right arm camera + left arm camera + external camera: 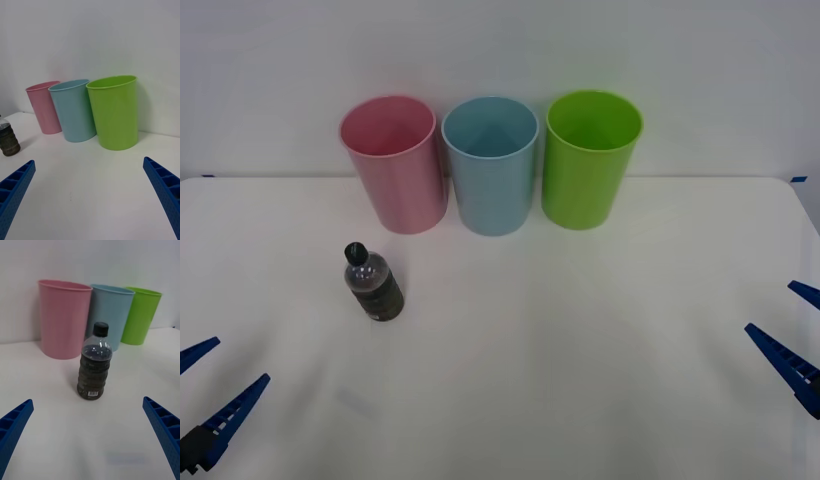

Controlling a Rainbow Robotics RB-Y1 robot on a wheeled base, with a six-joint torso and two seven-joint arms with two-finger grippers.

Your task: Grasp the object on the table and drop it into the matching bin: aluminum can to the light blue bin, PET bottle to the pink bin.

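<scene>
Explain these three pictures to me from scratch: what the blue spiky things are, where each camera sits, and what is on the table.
This is a two-armed robot. The blue ribbed pieces are its gripper fingers. The wide picture comes from a camera above the arms, showing the left gripper and right gripper low at the sides, both open and holding nothing. The two upright pictures come from cameras on each wrist, looking out between that arm's own fingers.

On the white table stands a small PET bottle with a black cap, upright. Behind it, in a row, stand the pink bin, the light blue bin and a green bin. The bottle stands nearest the pink bin, on the left arm's side.
</scene>
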